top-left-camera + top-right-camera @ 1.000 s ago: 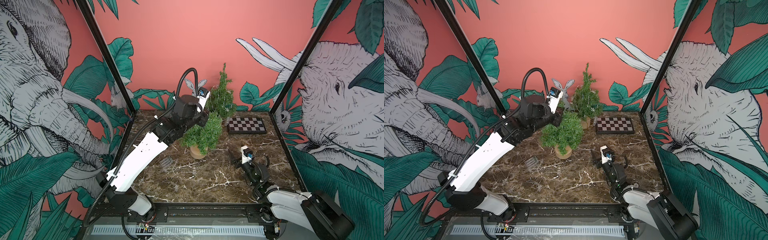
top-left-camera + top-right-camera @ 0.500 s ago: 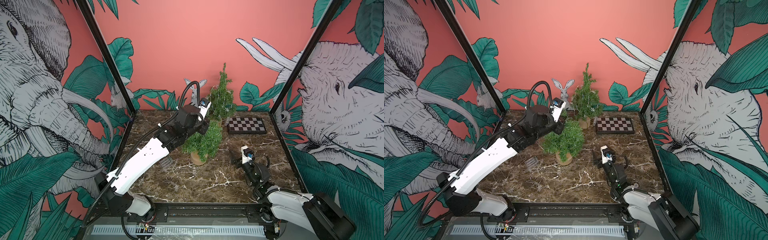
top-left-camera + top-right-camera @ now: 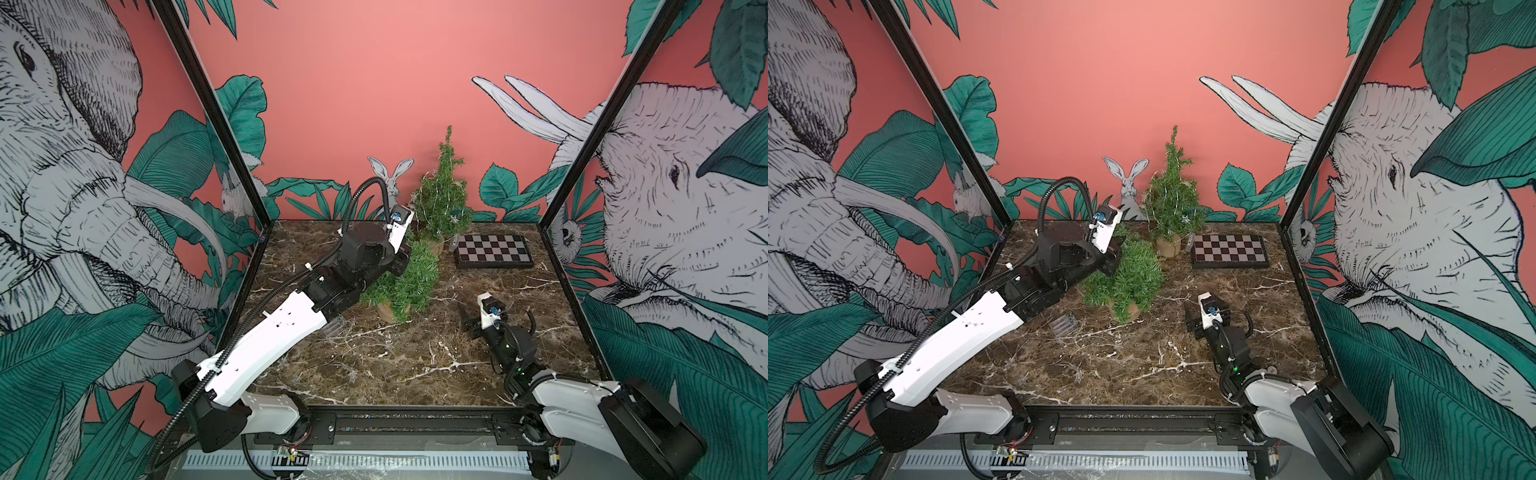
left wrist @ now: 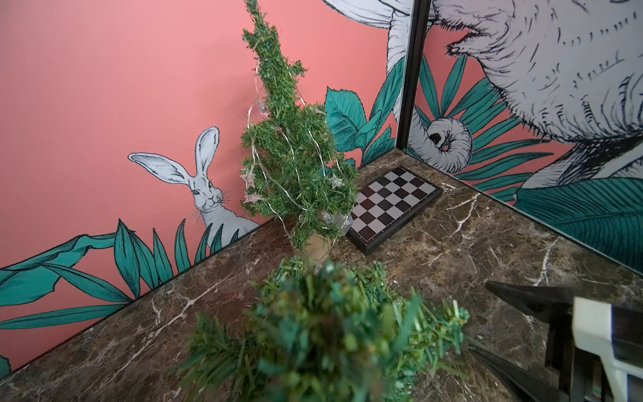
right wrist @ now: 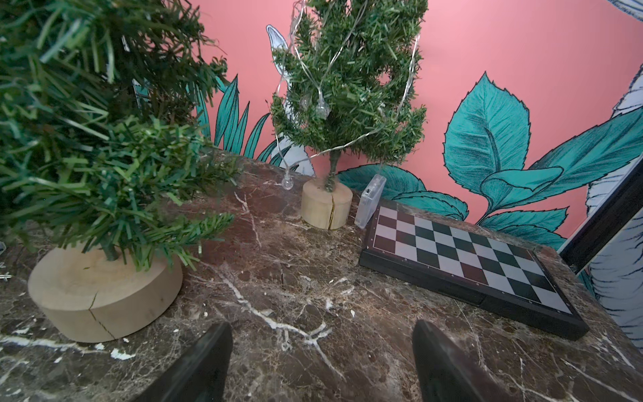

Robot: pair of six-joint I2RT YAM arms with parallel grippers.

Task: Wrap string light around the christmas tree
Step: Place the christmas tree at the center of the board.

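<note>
Christmas tree point(image 3: 411, 284), top beside closed left gripper point(image 3: 402, 266)

We count two small Christmas trees on the table point(image 3: 395, 365) — the back tree point(image 3: 442, 199) at the back edge, and the front tree point(image 3: 409, 282) nearer the middle, toward the left edge. Each stands on a round wooden base, so two bases: the back base point(image 5: 327, 205) and the front base point(image 5: 104, 296). We see one string light point(image 5: 322, 109), looped on the back tree, and one clear plastic box point(image 5: 370, 200) between the back base and the single chessboard point(image 3: 492, 250) by the back right corner. One clear ribbed piece point(image 3: 1064, 326) lies toward the left edge — we cannot tell what it is. Two robot arms reach in from the front edge: the left arm point(image 3: 282, 328) and the right arm point(image 3: 509, 345).
</note>
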